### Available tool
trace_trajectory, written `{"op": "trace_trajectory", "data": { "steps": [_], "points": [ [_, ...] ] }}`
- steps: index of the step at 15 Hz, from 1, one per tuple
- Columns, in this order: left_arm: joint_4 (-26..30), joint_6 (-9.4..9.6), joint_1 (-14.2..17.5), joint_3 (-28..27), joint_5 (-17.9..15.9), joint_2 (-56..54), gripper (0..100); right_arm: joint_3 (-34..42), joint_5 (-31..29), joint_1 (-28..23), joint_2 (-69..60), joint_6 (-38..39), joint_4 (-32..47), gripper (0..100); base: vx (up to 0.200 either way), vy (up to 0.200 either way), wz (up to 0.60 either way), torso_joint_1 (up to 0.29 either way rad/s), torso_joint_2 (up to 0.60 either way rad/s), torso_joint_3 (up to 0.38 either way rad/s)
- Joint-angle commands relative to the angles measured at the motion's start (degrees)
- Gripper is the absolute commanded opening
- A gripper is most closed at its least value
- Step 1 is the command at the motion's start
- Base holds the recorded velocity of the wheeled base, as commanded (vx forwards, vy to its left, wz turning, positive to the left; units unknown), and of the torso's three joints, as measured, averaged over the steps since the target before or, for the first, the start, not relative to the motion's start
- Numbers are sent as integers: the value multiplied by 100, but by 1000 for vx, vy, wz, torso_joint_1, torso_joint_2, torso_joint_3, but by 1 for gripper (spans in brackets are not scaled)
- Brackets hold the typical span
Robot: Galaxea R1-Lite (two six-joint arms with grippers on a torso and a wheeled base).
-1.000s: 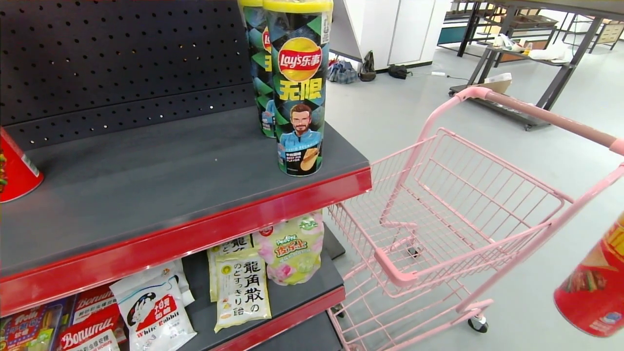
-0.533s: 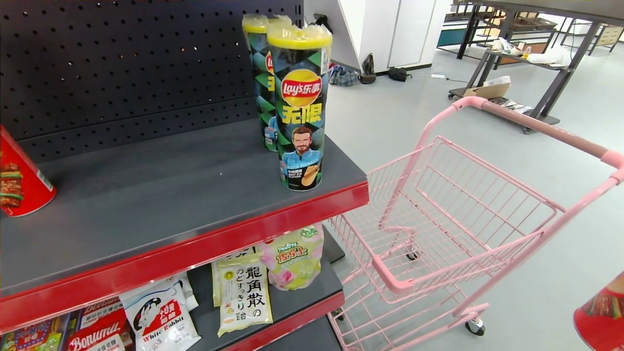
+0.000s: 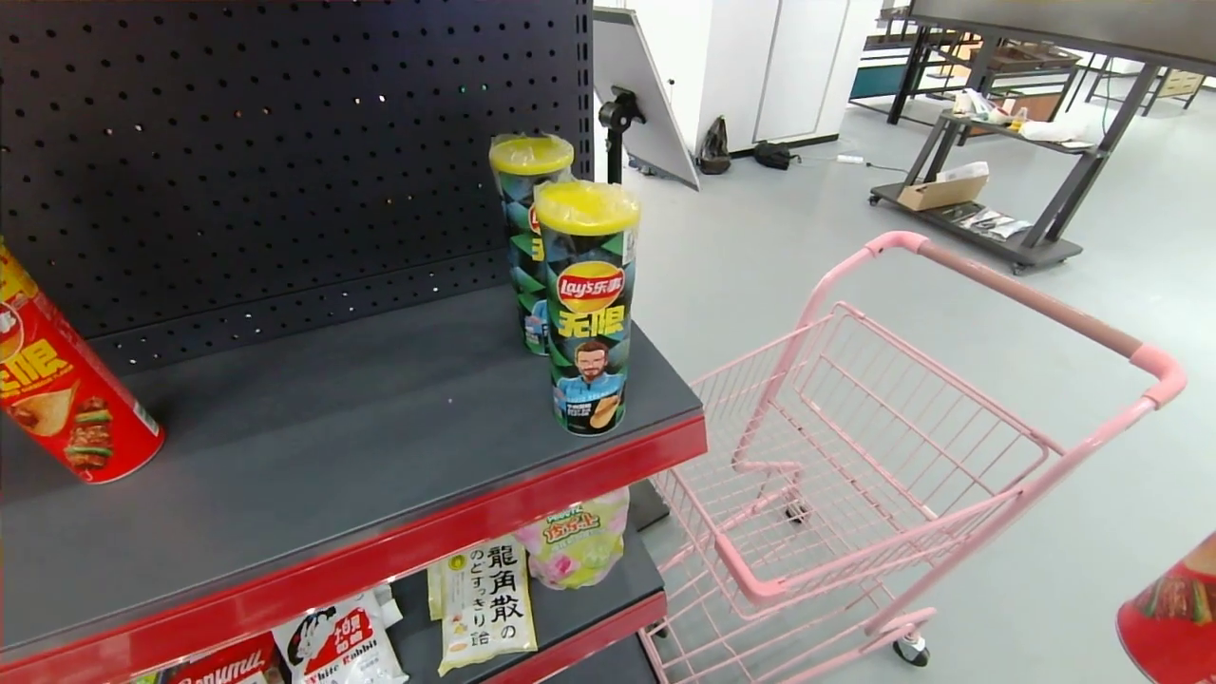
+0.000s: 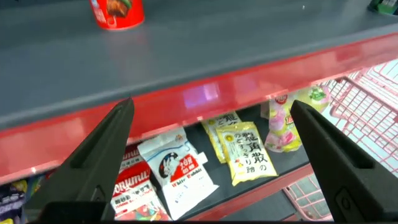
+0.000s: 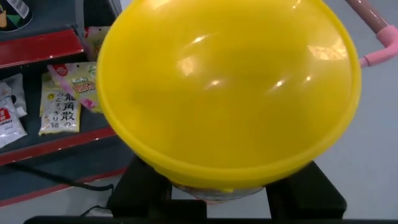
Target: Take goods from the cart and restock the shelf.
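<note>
Right jaws around yellow-lidded red can point(image 5: 230, 93)

Shelf deck point(image 3: 332, 427) matt metal; cart point(image 3: 1035, 302) pink-coated wire; can lid point(image 5: 230, 87) glossy smooth plastic.

The left gripper point(image 4: 208, 158) has its two black, wedge-shaped fingers point(image 4: 93, 162) spread wide apart, with nothing between them. The right gripper point(image 5: 224, 196) is closed around a red cylindrical chip can with a yellow plastic lid point(image 5: 230, 87). Its black fingers point(image 5: 146, 193) press on opposite sides of the can's body just below the lid, and the lid end faces the wrist. The right arm holds the can low at the robot's right side.
</note>
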Motion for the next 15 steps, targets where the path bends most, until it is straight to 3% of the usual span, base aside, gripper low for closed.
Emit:
{"op": "trace_trajectory", "data": {
  "steps": [1,7,11,15],
  "points": [
    [4,-3,0,1,3,7,100,46,6,11,41,-19,-3,0,0,0,0,188,-447,-281],
    [4,-3,0,1,3,7,100,213,-29,-33,59,-336,-56,0,0,0,0,160,-393,-234],
    [4,-3,0,1,3,7,100,539,-29,-33,41,-415,-557,0,0,0,600,34,-85,-44],
    [4,-3,9,1,3,7,100,565,-20,-24,41,-415,-566,0,0,0,600,11,5,-4]
  ]
}}
